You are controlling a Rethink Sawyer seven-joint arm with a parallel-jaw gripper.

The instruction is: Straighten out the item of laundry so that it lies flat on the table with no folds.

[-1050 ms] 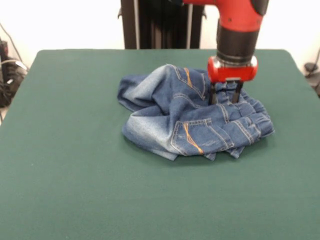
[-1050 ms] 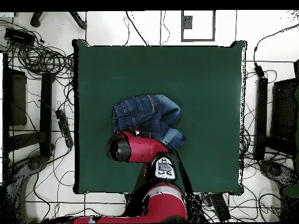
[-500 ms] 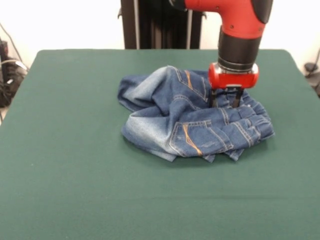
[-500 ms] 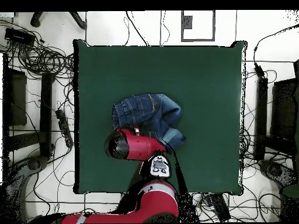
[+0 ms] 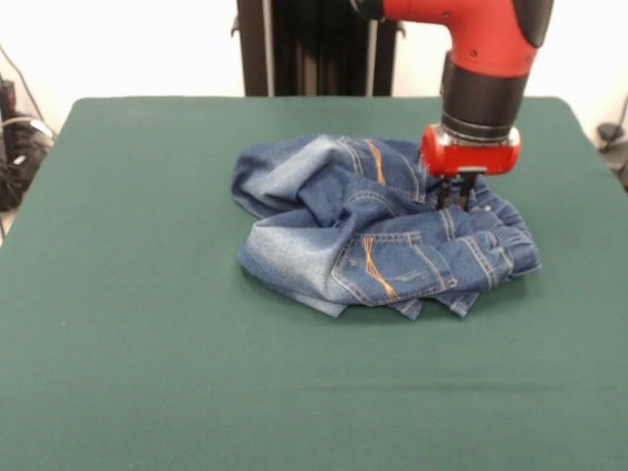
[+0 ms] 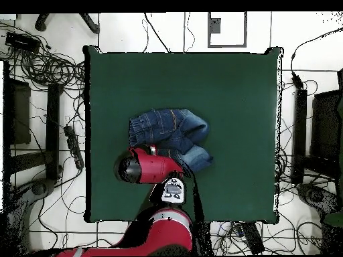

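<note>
We saw the jeans (image 5: 378,231) lying in a crumpled heap a little behind the middle of the green table (image 5: 147,373), bunched and doubled over on themselves rather than spread out. In the front view a faded, whitish patch showed at the heap's left, a back pocket with orange stitching faced us low in the pile, and a second line of orange stitching ran along a fold near the top. The waistband end, gathered and ridged, sat at the heap's right.

The gripper (image 5: 457,194) came straight down from the red and black arm (image 5: 481,78) onto the right rear part of the heap, its dark fingers (image 5: 464,188) close together and sunk into the denim beside the waistband; they looked clenched on a fold of the jeans, though the cloth hid their tips.

From overhead we found the jeans (image 6: 171,130) just left of the table's (image 6: 234,87) centre, with the arm (image 6: 149,167) covering the edge of the pile nearest the robot. Cables (image 6: 47,67) lay on the floor around the table
</note>
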